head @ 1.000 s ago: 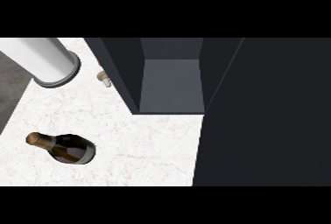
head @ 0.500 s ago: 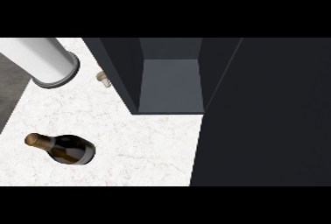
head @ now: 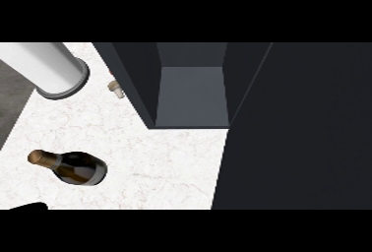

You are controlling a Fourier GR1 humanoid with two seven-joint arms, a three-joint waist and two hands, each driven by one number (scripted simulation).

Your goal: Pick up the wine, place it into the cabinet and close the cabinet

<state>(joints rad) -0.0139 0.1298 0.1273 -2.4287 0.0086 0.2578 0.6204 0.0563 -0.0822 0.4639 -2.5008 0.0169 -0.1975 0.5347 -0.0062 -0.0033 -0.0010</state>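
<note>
A dark hand [head: 29, 206] barely shows at the tabletop's [head: 160, 157] near left edge; its fingers cannot be told. Just beyond, the wine bottle [head: 73, 167] stands untouched. Farther back, the open cabinet [head: 190, 93] waits, a white cylinder [head: 51, 69] to its left.

You have a white marble-patterned counter top [head: 167, 152] carrying everything here. Near its far left corner a tall white cylinder with a grey rim at its base [head: 52, 69] leans out across the counter's left edge. Just beside it, toward the counter's far edge, you see a small beige knob-like object [head: 115, 88], partly hidden. Beyond the counter's left edge lies a dark grey floor [head: 13, 101].
</note>
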